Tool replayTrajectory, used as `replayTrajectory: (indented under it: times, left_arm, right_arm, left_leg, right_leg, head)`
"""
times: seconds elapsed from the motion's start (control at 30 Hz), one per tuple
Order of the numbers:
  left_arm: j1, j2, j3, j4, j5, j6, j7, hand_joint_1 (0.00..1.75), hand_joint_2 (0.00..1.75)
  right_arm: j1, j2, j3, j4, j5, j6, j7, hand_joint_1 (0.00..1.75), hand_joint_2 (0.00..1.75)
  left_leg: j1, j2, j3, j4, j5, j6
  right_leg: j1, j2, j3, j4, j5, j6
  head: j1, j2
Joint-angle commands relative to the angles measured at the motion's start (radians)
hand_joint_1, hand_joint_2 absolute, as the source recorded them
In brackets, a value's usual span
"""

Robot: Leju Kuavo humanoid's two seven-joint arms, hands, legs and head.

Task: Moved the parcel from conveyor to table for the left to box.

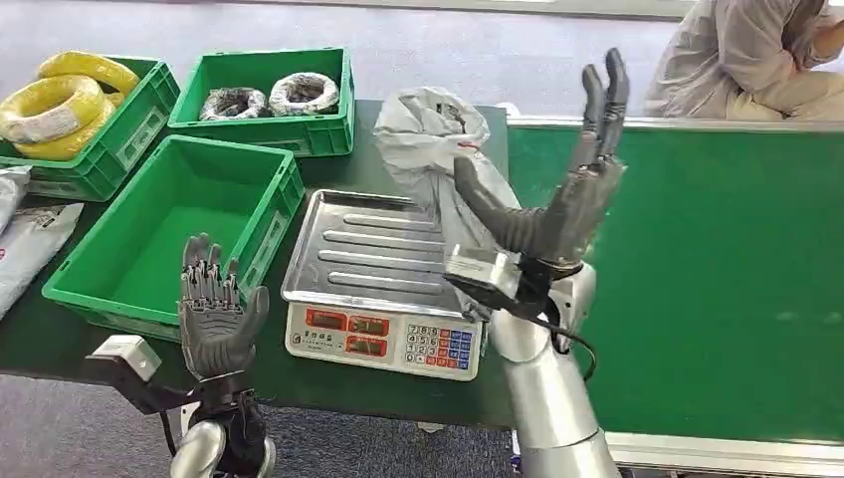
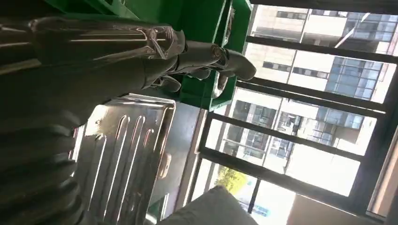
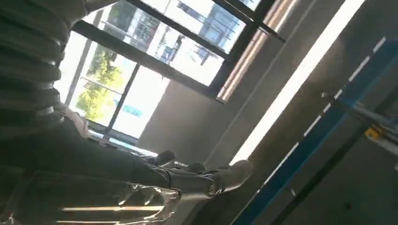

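The parcel (image 1: 438,139), a crumpled grey plastic bag, lies on the dark table between the scale's steel tray (image 1: 368,249) and the green conveyor belt (image 1: 717,269), its near end leaning over the tray's right edge. My right hand (image 1: 567,199) is raised just right of it, fingers stretched upward and thumb spread across the bag's lower part, gripping nothing; it also appears in the right wrist view (image 3: 202,178). My left hand (image 1: 214,319) is held up, fingers apart and empty, at the table's front edge before the empty green box (image 1: 119,289); the left wrist view (image 2: 202,61) shows the same.
An electronic scale (image 1: 383,339) stands front and centre. At the back are a green crate of wrapped coils (image 1: 318,134) and one of yellow coils (image 1: 119,149). White packets (image 1: 30,239) lie far left. A person (image 1: 746,60) sits beyond the conveyor.
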Motion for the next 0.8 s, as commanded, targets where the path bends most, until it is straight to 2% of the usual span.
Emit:
replayTrajectory:
  times: [0.03,0.2,0.23,0.33,0.4,0.47,0.63,0.67,0.73,0.77,0.8]
  left_arm:
    - [-0.039,0.001,0.005,0.077,-0.001,-0.005,-0.005,0.0,1.75]
    - [-0.039,0.001,0.005,0.077,-0.001,-0.005,-0.005,0.0,1.75]
    - [-0.035,0.006,0.001,0.072,-0.001,-0.005,-0.006,0.0,1.75]
    - [-0.029,0.016,-0.007,0.074,-0.002,-0.002,-0.011,0.0,1.75]
    - [-0.018,0.016,-0.007,0.064,-0.001,0.001,-0.014,0.0,1.75]
    - [-0.008,0.014,-0.005,0.052,-0.001,0.003,-0.014,0.0,1.75]
    - [0.012,0.009,0.005,0.022,-0.002,0.012,-0.007,0.0,1.75]
    - [0.015,0.007,0.008,0.02,-0.006,0.013,-0.002,0.0,1.75]
    - [0.018,0.004,0.01,0.021,-0.007,0.014,-0.001,0.0,1.75]
    - [0.033,-0.006,0.017,0.013,-0.016,0.021,0.002,0.0,1.75]
    - [0.047,-0.012,0.023,0.001,-0.021,0.025,0.002,0.0,1.75]
  right_arm:
    - [0.075,0.022,-0.133,-0.294,-0.039,-0.006,-0.028,0.0,0.0]
    - [0.075,0.022,-0.133,-0.294,-0.039,-0.006,-0.028,0.0,0.0]
    - [0.096,0.022,-0.15,-0.4,-0.079,-0.006,-0.028,0.0,0.0]
    - [0.153,0.022,-0.169,-0.505,-0.096,-0.006,-0.028,0.0,0.0]
    - [0.163,0.022,-0.2,-0.511,-0.091,-0.006,-0.028,0.0,0.0]
    - [0.16,0.022,-0.2,-0.485,-0.074,-0.006,-0.028,0.0,0.0]
    - [0.129,0.022,-0.249,-0.404,-0.024,-0.006,-0.021,0.0,0.0]
    - [0.107,0.022,-0.287,-0.402,0.062,-0.006,0.032,0.0,0.0]
    - [0.088,0.022,-0.318,-0.39,0.109,-0.006,0.067,0.0,0.0]
    - [0.068,0.022,-0.348,-0.338,0.307,-0.006,0.247,0.0,0.0]
    - [0.057,0.022,-0.339,-0.275,0.406,-0.006,0.336,0.0,0.0]
  left_leg:
    - [0.0,-0.003,0.0,-0.001,0.0,0.001]
    - [0.0,-0.001,0.0,-0.001,0.0,0.001]
    - [0.0,-0.002,0.002,-0.003,0.001,0.001]
    - [0.0,-0.004,0.001,-0.002,0.001,0.001]
    - [0.0,-0.005,0.005,-0.006,0.001,0.002]
    - [0.0,0.0,0.003,-0.002,0.0,0.001]
    - [0.0,0.001,0.005,-0.004,0.0,0.001]
    - [0.0,0.002,0.002,-0.002,-0.001,0.001]
    - [0.0,0.001,0.002,-0.002,0.0,0.001]
    - [0.0,0.001,0.002,-0.002,0.0,0.001]
    - [0.0,0.001,0.002,-0.002,0.0,0.001]
  right_leg:
    - [0.0,-0.004,0.001,-0.001,-0.001,-0.001]
    - [0.0,-0.002,0.002,-0.001,-0.001,-0.001]
    - [0.001,-0.004,0.004,-0.003,0.0,-0.002]
    - [0.001,-0.005,0.003,-0.002,-0.001,-0.002]
    - [0.001,-0.007,0.007,-0.005,-0.001,-0.004]
    - [0.001,-0.001,0.004,-0.002,-0.001,-0.002]
    - [0.001,-0.001,0.006,-0.004,0.0,-0.003]
    - [0.001,0.001,0.003,-0.002,0.0,-0.002]
    - [0.001,-0.001,0.003,-0.002,0.0,-0.002]
    - [0.0,0.0,0.003,-0.001,0.0,-0.002]
    - [0.0,0.0,0.004,-0.002,0.0,-0.002]
  head:
    - [0.0,0.0]
    - [0.001,0.0]
    - [0.0,0.0]
    - [0.0,0.0]
    - [0.001,0.0]
    - [0.0,0.0]
    - [0.0,0.0]
    - [0.0,0.0]
    - [0.0,0.0]
    - [0.0,0.0]
    - [0.0,0.0]
